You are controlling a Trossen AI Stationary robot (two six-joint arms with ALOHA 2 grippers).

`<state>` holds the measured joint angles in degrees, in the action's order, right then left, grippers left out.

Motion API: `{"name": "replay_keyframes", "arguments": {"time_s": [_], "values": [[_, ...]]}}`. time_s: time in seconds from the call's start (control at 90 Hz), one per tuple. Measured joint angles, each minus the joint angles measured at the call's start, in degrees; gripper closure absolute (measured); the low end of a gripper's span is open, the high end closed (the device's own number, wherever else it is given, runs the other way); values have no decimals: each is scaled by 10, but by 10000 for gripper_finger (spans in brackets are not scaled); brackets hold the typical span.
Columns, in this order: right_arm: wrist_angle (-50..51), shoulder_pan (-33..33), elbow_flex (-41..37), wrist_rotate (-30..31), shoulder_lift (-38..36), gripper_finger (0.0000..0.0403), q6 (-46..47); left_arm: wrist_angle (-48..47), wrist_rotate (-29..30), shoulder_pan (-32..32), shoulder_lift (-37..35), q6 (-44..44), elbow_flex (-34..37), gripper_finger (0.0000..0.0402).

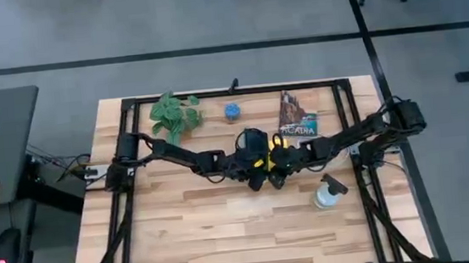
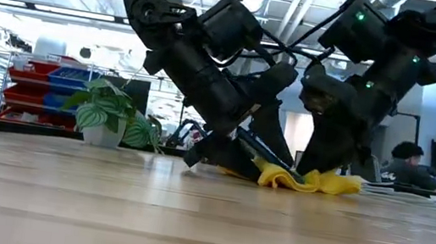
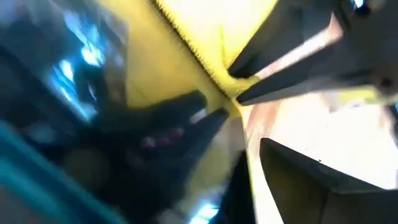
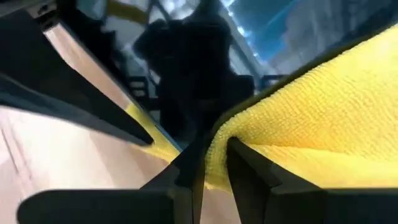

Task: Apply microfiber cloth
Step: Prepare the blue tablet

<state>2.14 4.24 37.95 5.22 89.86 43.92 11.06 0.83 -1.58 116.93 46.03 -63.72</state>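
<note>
While the microfiber cloth (image 2: 312, 182) is pinched in the closed right jaws over the tablet (image 2: 256, 151), wiping appears underway; gentle strokes are needed next.

The room is bright, lit by ceiling lights (image 2: 63, 10) above. The table (image 1: 226, 226) looks evenly lit, with soft shadows. Both wrist views are blurry, and the left one is smeared.
</note>
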Motion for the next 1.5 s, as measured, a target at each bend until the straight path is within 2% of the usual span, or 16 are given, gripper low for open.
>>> {"name": "replay_keyframes", "arguments": {"time_s": [0.1,0.2,0.311,0.411,0.544,0.8,0.889,1.011,1.1,1.278,1.5], "values": [[3,7,0,0,0,347,2,-39,19,-5,-15,-22,0,208],[6,15,0,1,0,347,9,-74,45,-10,-24,-40,1,251],[7,22,0,1,0,347,12,-86,62,-14,-25,-23,4,295],[10,25,0,2,0,347,22,-96,67,-14,-26,-21,3,312],[17,26,0,2,0,347,27,-135,35,-15,-36,-43,2,310],[40,27,-1,4,0,347,27,-314,44,-28,-91,-133,3,288],[35,27,-1,5,0,347,27,-352,52,-11,-107,-160,5,277],[30,24,-1,6,0,347,28,-346,62,34,-107,-179,5,256],[30,20,-1,7,0,347,28,-294,29,69,-99,-186,4,243],[30,16,-1,7,0,347,41,-219,-127,115,-82,-168,3,230],[27,5,-1,8,5,347,42,-167,-182,119,-42,-113,2,227]]}}
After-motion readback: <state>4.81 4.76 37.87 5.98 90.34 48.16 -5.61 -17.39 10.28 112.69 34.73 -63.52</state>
